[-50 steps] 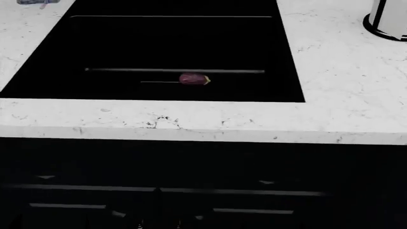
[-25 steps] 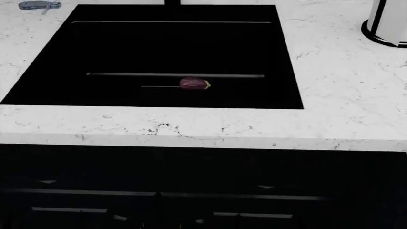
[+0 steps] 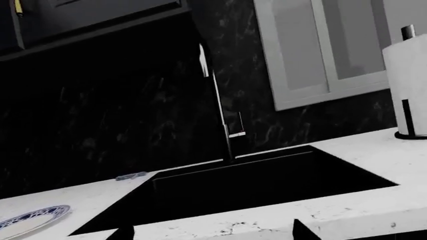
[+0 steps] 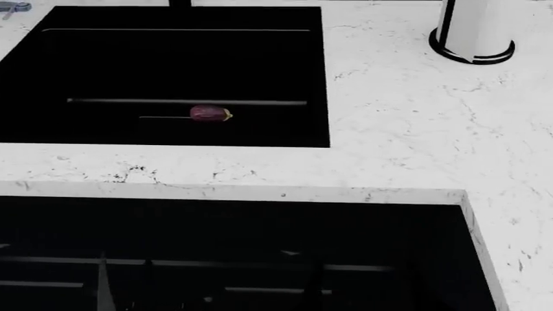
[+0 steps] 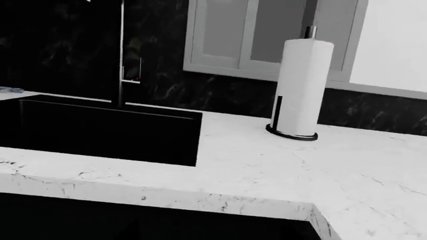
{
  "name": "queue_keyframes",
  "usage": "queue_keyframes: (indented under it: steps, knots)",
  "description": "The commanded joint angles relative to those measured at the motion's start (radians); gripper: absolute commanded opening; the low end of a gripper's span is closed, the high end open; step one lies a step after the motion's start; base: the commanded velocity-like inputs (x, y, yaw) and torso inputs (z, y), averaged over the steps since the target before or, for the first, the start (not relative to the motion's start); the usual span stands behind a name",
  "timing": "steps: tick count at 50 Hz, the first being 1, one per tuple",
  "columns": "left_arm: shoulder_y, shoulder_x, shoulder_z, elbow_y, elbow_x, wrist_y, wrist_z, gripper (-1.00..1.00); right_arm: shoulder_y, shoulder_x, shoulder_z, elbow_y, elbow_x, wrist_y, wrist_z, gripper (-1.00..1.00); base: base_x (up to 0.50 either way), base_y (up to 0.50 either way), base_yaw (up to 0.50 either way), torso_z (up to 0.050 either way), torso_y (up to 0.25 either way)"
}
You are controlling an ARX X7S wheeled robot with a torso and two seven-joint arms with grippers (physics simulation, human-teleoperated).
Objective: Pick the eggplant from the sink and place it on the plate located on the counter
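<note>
The eggplant lies on the floor of the black sink, near its back wall, stem cap to the right. The plate shows only in the left wrist view, on the counter beyond the sink's far side from the paper towel. My left gripper is open and empty, its two dark fingertips wide apart, low in front of the counter's edge. My right gripper's jaws are lost against the dark cabinet front in the right wrist view. Neither gripper is near the eggplant.
A white paper towel roll on a black stand stands on the counter right of the sink; it also shows in the right wrist view. A tall black faucet rises behind the sink. A small blue object lies at the back left.
The head view has swung to the right: sink and eggplant now sit further left in the picture and the paper towel stand is fuller in view. The eggplant has not moved in the sink.
</note>
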Motion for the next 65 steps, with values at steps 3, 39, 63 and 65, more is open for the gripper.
queue_keyframes:
  steps: [3, 39, 63, 65]
  knots:
    - [-0.053, -0.004, 0.004, 0.11, -0.008, -0.109, 0.016, 1.0, 0.077, 0.01, -0.038, -0.035, -0.028, 0.12, 0.012, 1.0, 0.0, 0.0, 0.0, 0.05, 0.0]
    - [-0.372, -0.015, -0.021, 0.18, -0.071, -0.437, 0.08, 1.0, 0.38, 0.009, -0.077, 0.032, -0.02, 0.329, -0.011, 1.0, 0.0, 0.0, 0.0, 0.05, 0.0]
    - [-0.371, -0.044, -0.041, 0.167, -0.099, -0.431, 0.063, 1.0, 0.388, 0.034, -0.101, 0.04, -0.016, 0.31, -0.01, 1.0, 0.44, 0.18, 0.0, 0.05, 0.0]
    - [-0.367, -0.046, -0.041, 0.172, -0.1, -0.433, 0.062, 1.0, 0.389, 0.036, -0.104, 0.041, -0.016, 0.31, -0.008, 1.0, 0.47, 0.43, 0.0, 0.05, 0.0]
